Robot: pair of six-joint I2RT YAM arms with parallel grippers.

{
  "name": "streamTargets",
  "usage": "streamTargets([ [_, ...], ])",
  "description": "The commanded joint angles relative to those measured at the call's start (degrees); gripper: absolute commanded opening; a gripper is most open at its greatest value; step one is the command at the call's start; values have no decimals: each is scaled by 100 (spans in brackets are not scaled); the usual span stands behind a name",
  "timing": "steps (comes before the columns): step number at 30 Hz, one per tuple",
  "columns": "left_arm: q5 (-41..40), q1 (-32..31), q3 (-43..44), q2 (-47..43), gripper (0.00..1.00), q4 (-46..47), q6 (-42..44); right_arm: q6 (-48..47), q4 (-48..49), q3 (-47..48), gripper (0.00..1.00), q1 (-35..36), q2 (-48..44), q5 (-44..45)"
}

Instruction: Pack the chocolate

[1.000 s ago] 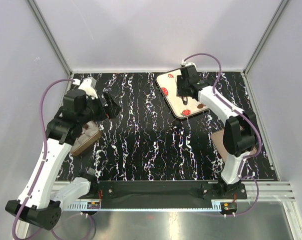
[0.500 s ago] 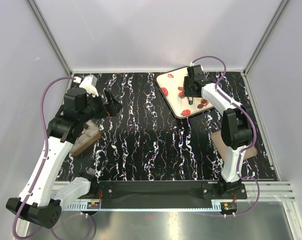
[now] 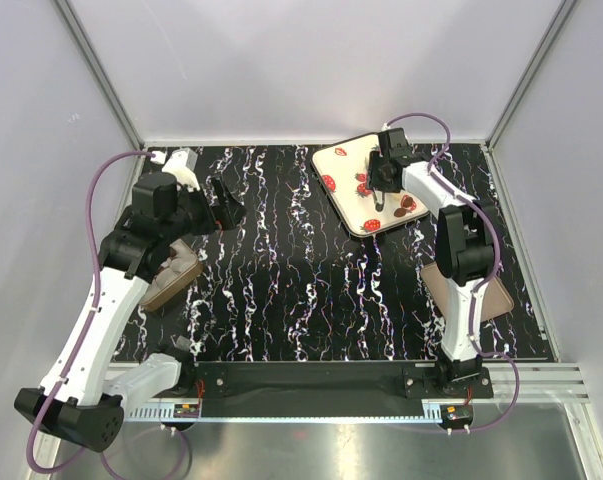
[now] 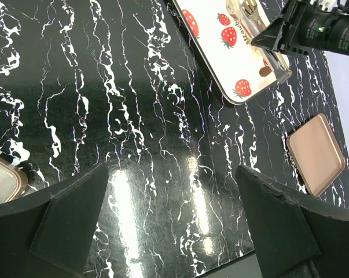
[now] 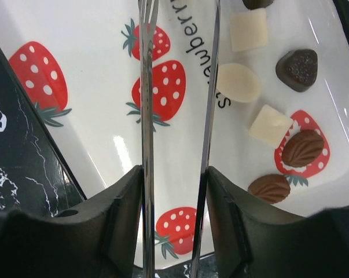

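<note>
At one o'clock on the bench (image 3: pixel 281 280), chocolate pieces (image 5: pixel 238 82) lying on a strawberry tray (image 3: pixel 349 205), right pincer (image 5: pixel 174 179) above pinching metal tongs (image 5: pixel 146 116), left pincer (image 4: pixel 171 171) spread wide and empty at nine o'clock.

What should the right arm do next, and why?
Probably shift the tweezers sideways toward the white oval chocolate, the closest piece. The right gripper holds them over printed strawberries on the tray, with nothing between the prongs; every piece lies off to one side.

Table (image 3: pixel 301 290) middle passable; tray (image 3: pixel 346 207) (raised rim) far right
</note>
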Motion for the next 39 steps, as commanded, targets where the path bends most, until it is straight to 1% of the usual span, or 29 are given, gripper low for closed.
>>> streamTargets([
  [1, 107, 12, 167, 64, 99, 356, -1, 0, 92, 457, 52, -42, 109, -173],
  [10, 159, 12, 185, 126, 99, 409, -89, 0, 40, 712, 50, -103, 337, -305],
  [16, 212, 12, 246, 135, 99, 374, -98, -70, -66, 730, 43, -103, 259, -244],
  [17, 238, 12, 237, 135, 99, 374, -106, -96, -101, 695, 40, -103, 206, -244],
  [23, 230, 12, 333, 56, 99, 181, -63, -71, -119, 476, 37, -112, -259, -384],
  [25, 212, 12, 491, 56, 99, 101, -10, -35, -154, 422, 37, -103, -470, -620],
  [28, 186, 12, 694, 56, 99, 4, 34, 97, -189, 238, 34, -95, -716, -1278],
  [34, 264, 12, 686, 47, 99, 13, -27, 412, 12, -499, 34, 72, -1392, -1622],
  [37, 431, 12, 650, 47, 99, 40, -89, 518, 66, -650, 34, 353, -1657, -1870],
  [38, 501, 12, 650, 56, 99, 48, -106, 510, 57, -659, 33, 502, -1710, -1879],
  [39, 537, 12, 668, 56, 99, 48, -115, 510, 40, -642, 33, 799, -1737, -1844],
])
